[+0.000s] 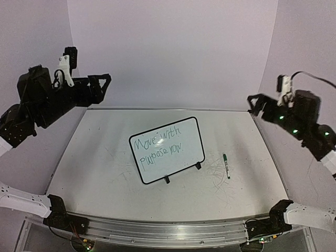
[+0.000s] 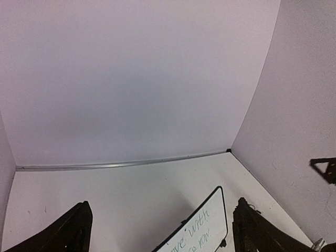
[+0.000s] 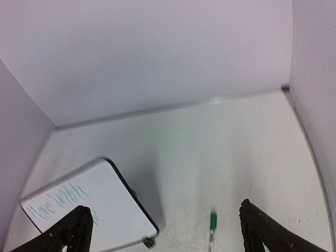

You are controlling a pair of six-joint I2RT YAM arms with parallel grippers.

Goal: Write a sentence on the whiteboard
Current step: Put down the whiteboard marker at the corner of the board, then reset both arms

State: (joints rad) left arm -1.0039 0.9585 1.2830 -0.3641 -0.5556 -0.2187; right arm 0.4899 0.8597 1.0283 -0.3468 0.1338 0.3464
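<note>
The whiteboard (image 1: 167, 149) stands tilted on two small black feet in the middle of the table, with green handwriting reading "Move with purpose now." A green-capped marker (image 1: 226, 165) lies loose on the table just right of it. My left gripper (image 1: 105, 80) hovers high over the back left, open and empty. My right gripper (image 1: 252, 101) is raised at the back right, also open and empty. The left wrist view shows a corner of the whiteboard (image 2: 202, 228) between the wide-apart fingers (image 2: 71, 231). Below the right wrist lie the whiteboard (image 3: 86, 207) and the marker (image 3: 212, 223).
The scuffed white tabletop (image 1: 105, 168) has a metal rail (image 1: 168, 227) along its near edge, where both arm bases are bolted. Pale walls close in the back and both sides. Scribble marks cover the table around the marker.
</note>
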